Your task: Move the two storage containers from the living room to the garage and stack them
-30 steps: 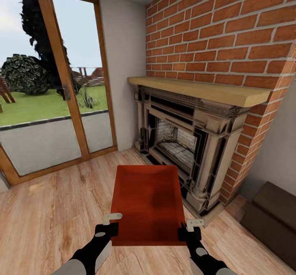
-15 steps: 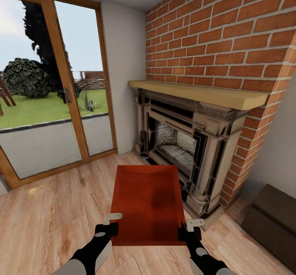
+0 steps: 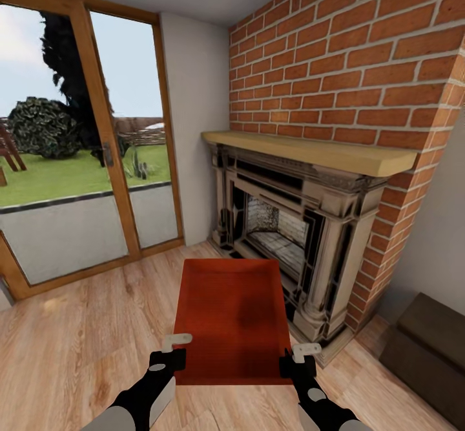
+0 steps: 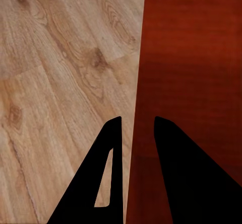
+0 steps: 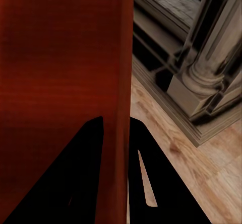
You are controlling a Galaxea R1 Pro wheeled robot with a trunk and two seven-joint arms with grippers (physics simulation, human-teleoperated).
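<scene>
Nothing in my grip has shifted against my arms since a second ago, but my head view has swung a little: the wood-framed glass door [image 3: 84, 153] and the dark low bench [image 3: 429, 340] now sit slightly differently in the picture. I carry the red-orange, smooth-walled rectangular storage container [image 3: 232, 318] out in front of me, above the light wood-plank floor [image 3: 71, 347] of the living room, with its far end toward the red brick fireplace [image 3: 336, 82] and its pale wooden mantel [image 3: 310, 150]. My left hand [image 3: 173, 348] is clamped over the container's left wall near the corner nearest me; in the left wrist view one dark finger [image 4: 108, 158] lies outside the wall and the other inside. My right hand [image 3: 299, 357] pinches the right wall the same way, the wall running between its two fingers [image 5: 85, 153]. The fireplace's carved stone column base [image 5: 201, 88] stands just beside the container's right side.
</scene>
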